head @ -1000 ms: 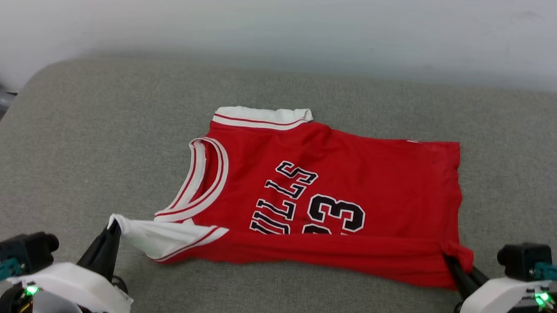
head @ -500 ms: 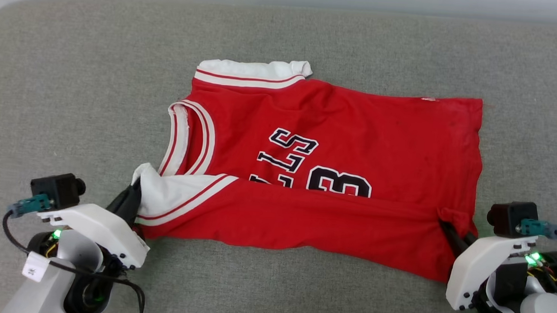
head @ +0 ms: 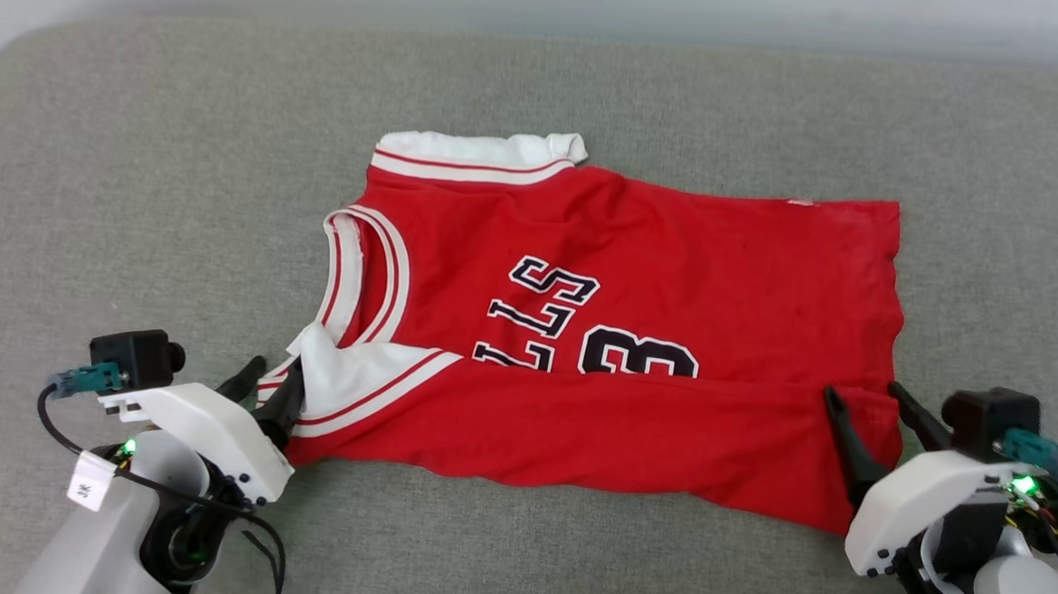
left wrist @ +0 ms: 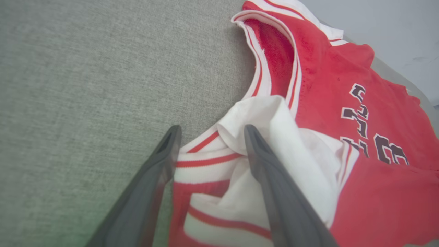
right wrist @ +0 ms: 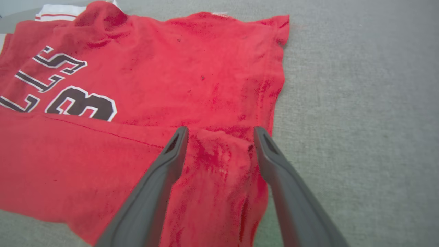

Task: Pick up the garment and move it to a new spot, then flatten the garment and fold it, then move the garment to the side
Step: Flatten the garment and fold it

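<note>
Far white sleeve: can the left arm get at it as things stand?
Probably yes. The left gripper stands with jaws open astride the near sleeve, gripping nothing; only the flat garment and bare cushion lie before the far sleeve.

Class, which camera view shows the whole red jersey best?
The head view: the jersey lies whole in it, neck to hem. The left wrist view gives its neck opening and white sleeve close; the right wrist view its hem end and lettering.
</note>
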